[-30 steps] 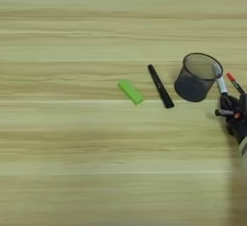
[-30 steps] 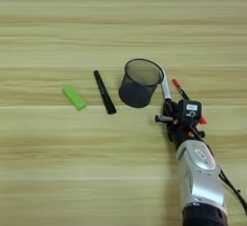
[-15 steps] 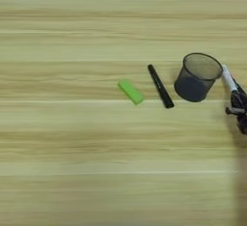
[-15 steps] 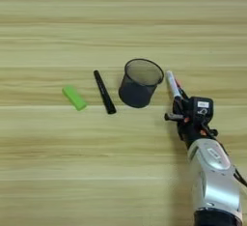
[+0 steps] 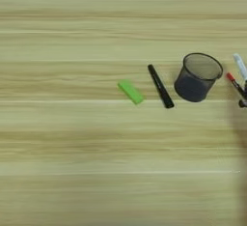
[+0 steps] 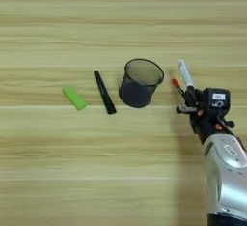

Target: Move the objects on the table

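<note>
A dark round wire-mesh pen cup (image 6: 140, 82) stands upright on the light wooden table (image 6: 120, 172). Left of it lies a slim all-black marker (image 6: 104, 92), pointing away from me. To the cup's right, my right gripper (image 6: 189, 94) is shut on the lower end of a white-barrelled marker (image 6: 184, 74), whose barrel sticks up and away from the fingers, clear of the cup. A thin dark piece with a red tip (image 6: 175, 83) juts out beside the barrel. In the left eye view only the edge of the gripper (image 5: 242, 99) shows.
A small green block (image 6: 75, 97) lies left of the black marker. My silver forearm (image 6: 226, 172) comes up from the bottom right corner.
The gripper has moved right and slightly away from the cup with the white-barrelled marker in it. Cup, black marker and green block have stayed put.
</note>
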You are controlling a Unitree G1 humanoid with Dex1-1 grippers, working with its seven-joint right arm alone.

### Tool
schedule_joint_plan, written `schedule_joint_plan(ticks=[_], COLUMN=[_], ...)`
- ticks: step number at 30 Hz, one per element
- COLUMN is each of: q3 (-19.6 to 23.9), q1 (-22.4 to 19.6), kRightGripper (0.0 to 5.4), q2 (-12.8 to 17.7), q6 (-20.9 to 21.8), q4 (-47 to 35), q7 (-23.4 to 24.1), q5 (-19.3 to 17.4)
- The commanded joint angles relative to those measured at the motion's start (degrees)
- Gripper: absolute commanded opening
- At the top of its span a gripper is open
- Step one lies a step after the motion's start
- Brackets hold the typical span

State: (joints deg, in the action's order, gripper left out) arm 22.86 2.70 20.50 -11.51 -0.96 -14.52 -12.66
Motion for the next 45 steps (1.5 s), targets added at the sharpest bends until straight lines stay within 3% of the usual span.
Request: schedule_joint_plan(ticks=[1, 8, 21, 45], q3=[4.0, 6.6, 5.0, 4.1], q1=[0.9, 2.1, 2.5, 7.6], kRightGripper=[0.76, 0.75, 0.75, 0.75], q2=[5.3, 7.9, 7.5, 9.4], q6=[-4.0, -12.1, -22.9, -34.8], q4=[-12.1, -22.6, -34.0, -43.7], q7=[-1.1, -2.8, -4.7, -7.8], q5=[-2.3, -5.2, -11.2, -14.5])
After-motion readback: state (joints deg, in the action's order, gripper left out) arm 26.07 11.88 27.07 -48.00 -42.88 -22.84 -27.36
